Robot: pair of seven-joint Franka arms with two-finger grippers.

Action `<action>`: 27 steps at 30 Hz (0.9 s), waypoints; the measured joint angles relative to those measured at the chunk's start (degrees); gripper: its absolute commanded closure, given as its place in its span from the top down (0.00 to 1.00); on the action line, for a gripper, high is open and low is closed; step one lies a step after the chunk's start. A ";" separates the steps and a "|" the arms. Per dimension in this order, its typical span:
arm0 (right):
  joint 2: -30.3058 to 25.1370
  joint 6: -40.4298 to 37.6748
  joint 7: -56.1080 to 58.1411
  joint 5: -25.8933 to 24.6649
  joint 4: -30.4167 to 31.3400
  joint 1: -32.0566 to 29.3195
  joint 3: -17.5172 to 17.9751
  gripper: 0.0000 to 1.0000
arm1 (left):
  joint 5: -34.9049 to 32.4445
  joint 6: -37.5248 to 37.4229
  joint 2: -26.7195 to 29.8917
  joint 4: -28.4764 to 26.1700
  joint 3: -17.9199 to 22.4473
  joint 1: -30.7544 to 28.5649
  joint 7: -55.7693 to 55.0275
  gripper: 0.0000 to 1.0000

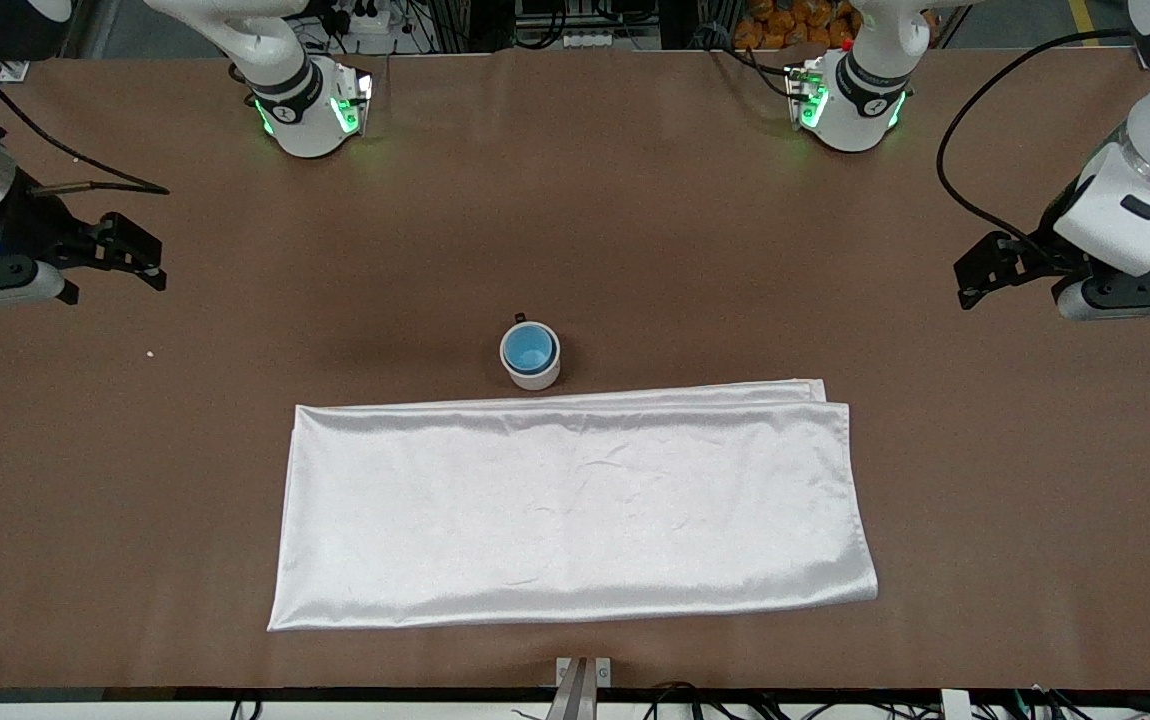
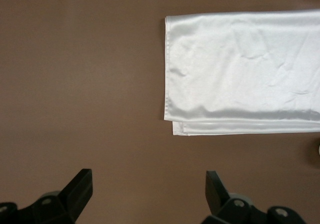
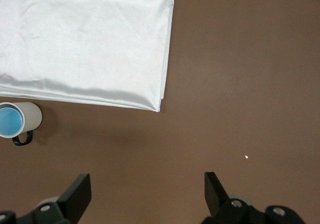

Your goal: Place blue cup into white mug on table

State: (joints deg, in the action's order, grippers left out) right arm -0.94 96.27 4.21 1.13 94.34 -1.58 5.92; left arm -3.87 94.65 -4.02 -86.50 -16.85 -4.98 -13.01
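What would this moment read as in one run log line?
blue cup: inside white mug, on table | left gripper: open, waiting | right gripper: open, waiting

a shiny white cloth [image 1: 575, 510] lies flat and folded, with a second layer's edge showing along the side toward the bases. a tiny white crumb [image 1: 150, 352] sits toward the right arm's end, well apart from the cloth.
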 measured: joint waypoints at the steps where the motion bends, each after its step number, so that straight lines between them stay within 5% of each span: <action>1: 0.00 0.00 0.00 0.00 0.00 0.00 0.00 1.00 | 0.00 -0.13 0.07 0.00 0.00 -0.06 0.00 1.00; 27: 0.02 -0.02 0.00 0.00 0.00 0.00 -0.01 1.00 | 0.00 -0.33 0.45 -0.03 0.26 -1.34 2.93 1.00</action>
State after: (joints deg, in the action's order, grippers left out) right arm -0.92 96.25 4.21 1.13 94.34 -1.58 5.91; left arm -3.86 94.32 -3.57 -86.53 -16.58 -6.32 -10.08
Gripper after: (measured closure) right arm 0.000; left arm 0.000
